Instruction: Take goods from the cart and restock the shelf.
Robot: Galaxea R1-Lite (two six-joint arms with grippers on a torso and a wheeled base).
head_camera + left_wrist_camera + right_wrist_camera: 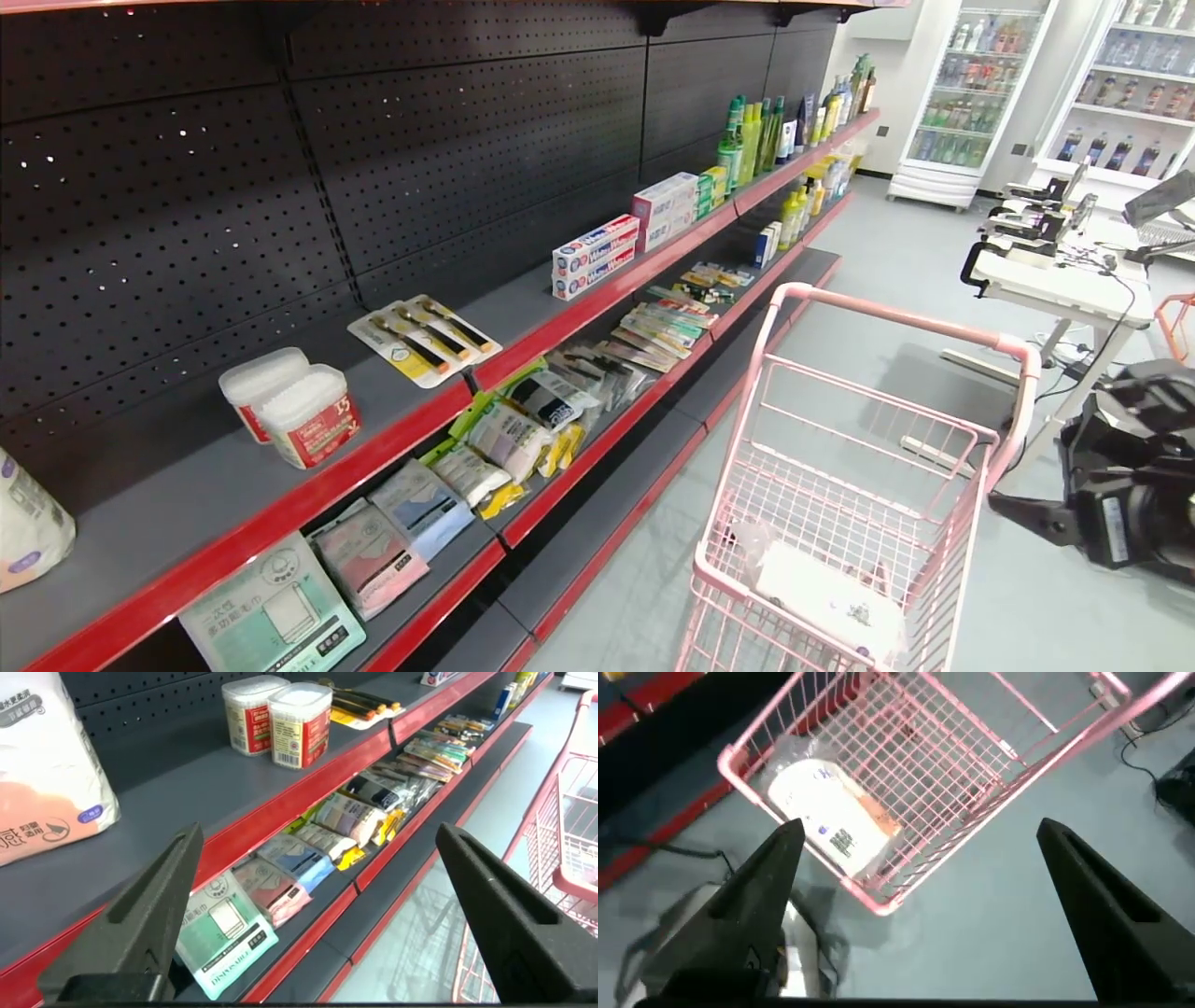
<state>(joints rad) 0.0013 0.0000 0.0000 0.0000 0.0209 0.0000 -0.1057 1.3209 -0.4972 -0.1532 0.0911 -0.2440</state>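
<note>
Restocking is judged to be at the pick-up stage. One white pack (826, 597) lies in the near end of the pink cart (892, 319), right of the shelf (187, 467), whose top board shows wide bare stretches around two tubs (294, 406). The left gripper (318, 835) hangs by the shelf with its fingers spread wide and nothing between them; the right gripper (920, 826) hangs to the right of the cart, likewise wide open, holding and touching nothing.
</note>
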